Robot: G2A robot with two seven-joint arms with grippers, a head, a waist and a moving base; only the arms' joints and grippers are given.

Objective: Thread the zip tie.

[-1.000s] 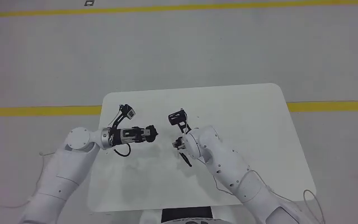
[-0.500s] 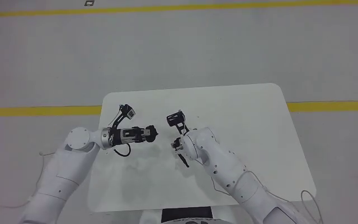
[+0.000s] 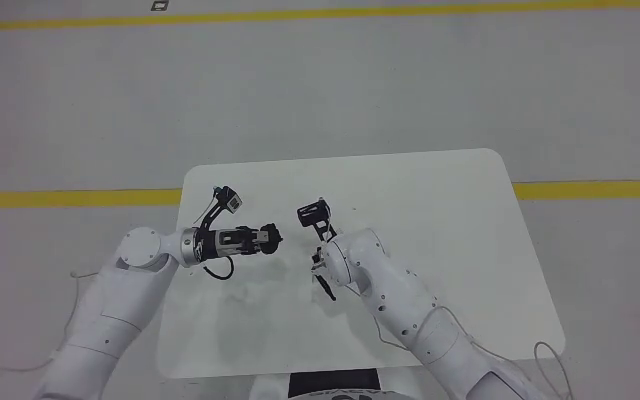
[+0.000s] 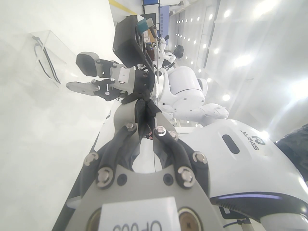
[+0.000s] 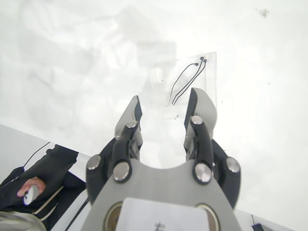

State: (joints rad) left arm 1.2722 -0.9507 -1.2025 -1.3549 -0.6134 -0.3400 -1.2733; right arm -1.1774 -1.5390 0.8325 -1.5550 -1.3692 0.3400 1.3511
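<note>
Right end effector (image 5: 164, 97) is wide, nothing between the pads, pointing down at the counter (image 3: 450, 220). You've got three black zip ties (image 5: 189, 79) lying side by side in a clear box (image 5: 211, 73) on the counter, heads at the box's far end from the fingertips, tails at the near end. In the right wrist view the tails sit just beyond the open fingertips; whether a finger touches the box, you can't tell. Left end effector (image 4: 145, 115) is narrow, fingers drawn together, held above the counter and aimed at the right one, near it but apart. Something dark sits at its pads; you can't tell what it is. From the top view both end effectors are over the left half of the counter, the right one just beside the zip ties.
</note>
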